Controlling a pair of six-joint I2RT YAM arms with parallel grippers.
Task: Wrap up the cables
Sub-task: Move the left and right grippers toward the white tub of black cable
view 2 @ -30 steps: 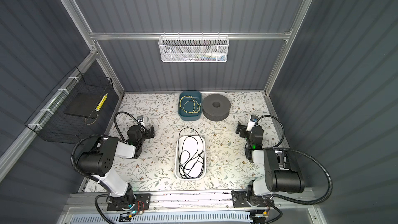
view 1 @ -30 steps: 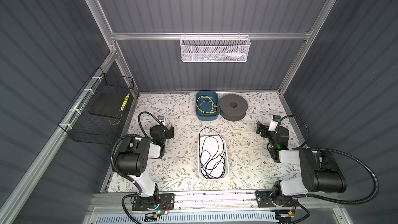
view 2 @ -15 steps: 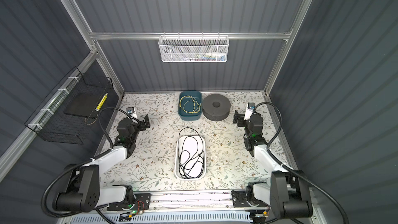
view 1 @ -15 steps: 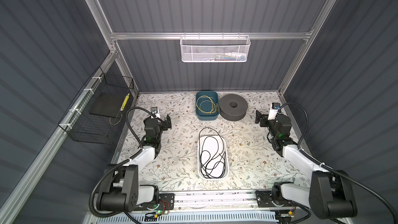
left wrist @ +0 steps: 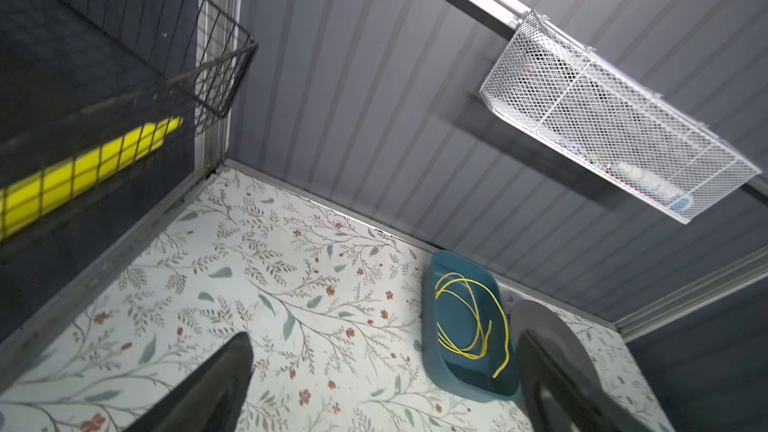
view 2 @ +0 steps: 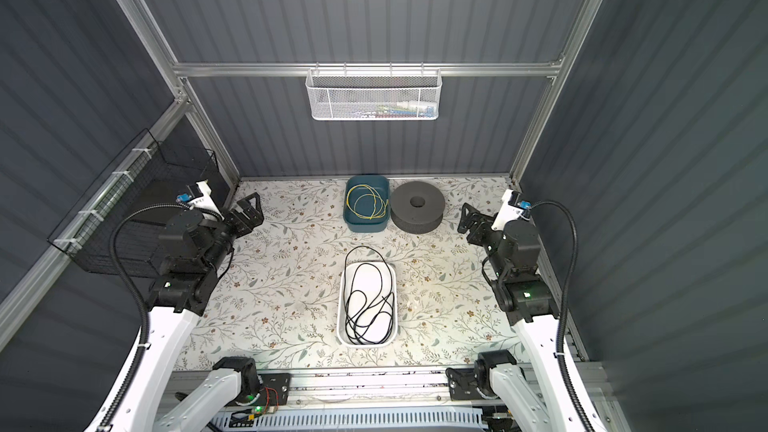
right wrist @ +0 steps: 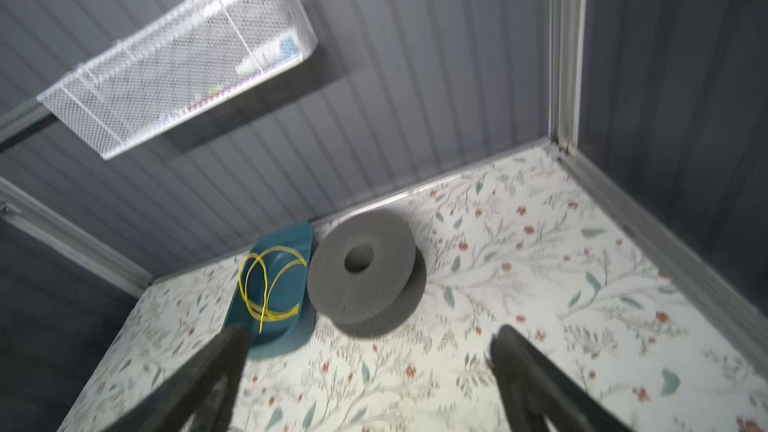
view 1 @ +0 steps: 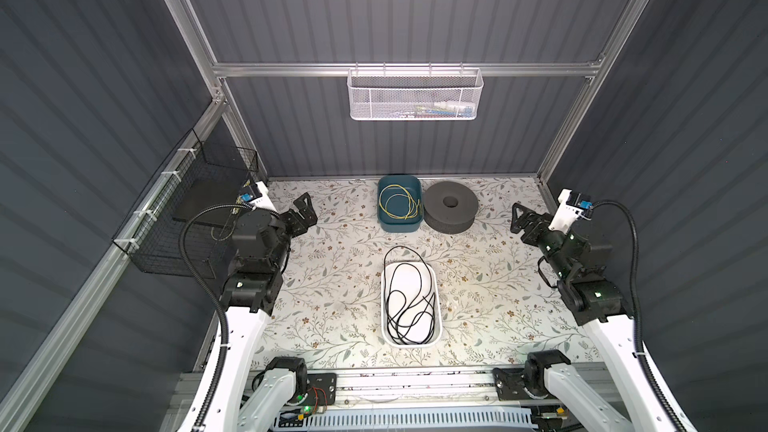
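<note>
The cables are one thin black cord [view 1: 405, 320] [view 2: 365, 317] lying in loose loops in a white tray [view 1: 411, 344] [view 2: 365, 344] at the table's middle front. One loop spills over the tray's far rim onto the table. My left gripper [view 1: 305, 211] [view 2: 251, 207] [left wrist: 384, 351] hangs open above the table's left back area, far from the cord. My right gripper [view 1: 519, 218] [view 2: 467, 218] [right wrist: 368, 347] hangs open at the right back, with nothing between its fingers. Neither wrist view shows the cord.
A teal bin [view 1: 398, 224] [left wrist: 432, 326] [right wrist: 286, 338] holding a yellow wire coil stands at the back centre. Beside it is a grey foam ring [view 1: 451, 205] [right wrist: 361, 263]. A white mesh basket [view 1: 415, 93] hangs on the back wall and a black wire basket [view 1: 195, 209] on the left wall.
Both arms have unfolded, and their grippers have risen and moved toward the back of the table. The cord and tray have not moved.
</note>
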